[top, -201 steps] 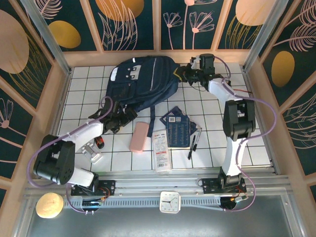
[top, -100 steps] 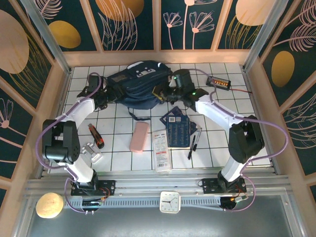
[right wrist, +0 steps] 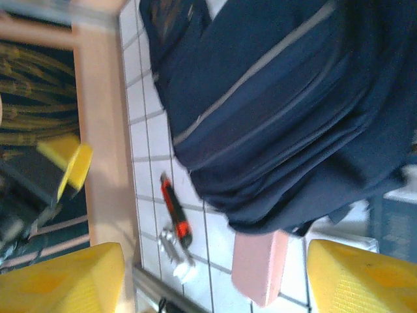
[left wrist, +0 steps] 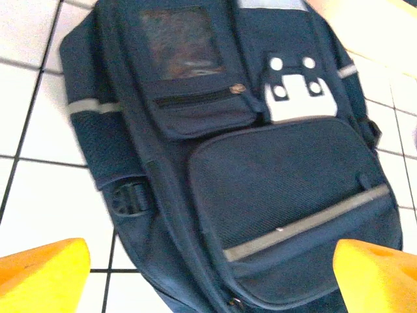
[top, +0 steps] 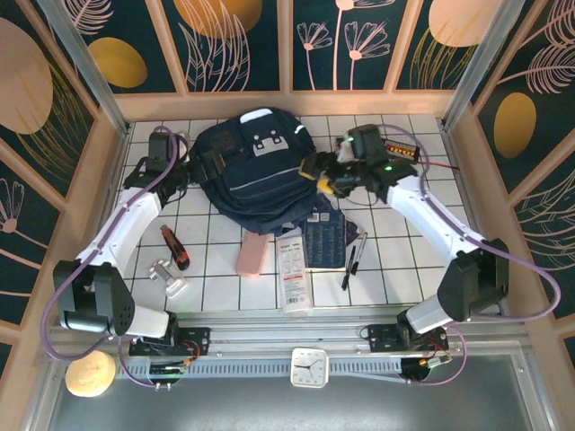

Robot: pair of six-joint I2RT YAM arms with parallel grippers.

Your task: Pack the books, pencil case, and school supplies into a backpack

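Nothing here I can read. Navy book (top: 325,241): rows of pale print, too small. White booklet (top: 292,269): red-black print, illegible. Clock (top: 309,366) on the front rail: dial marks too small. White patch (left wrist: 298,104) on backpack (left wrist: 287,189): round dots, no letters I can make out.

The backpack (top: 256,175) is navy with pale grey stripes; the pencil case (top: 252,258) is plain pink.
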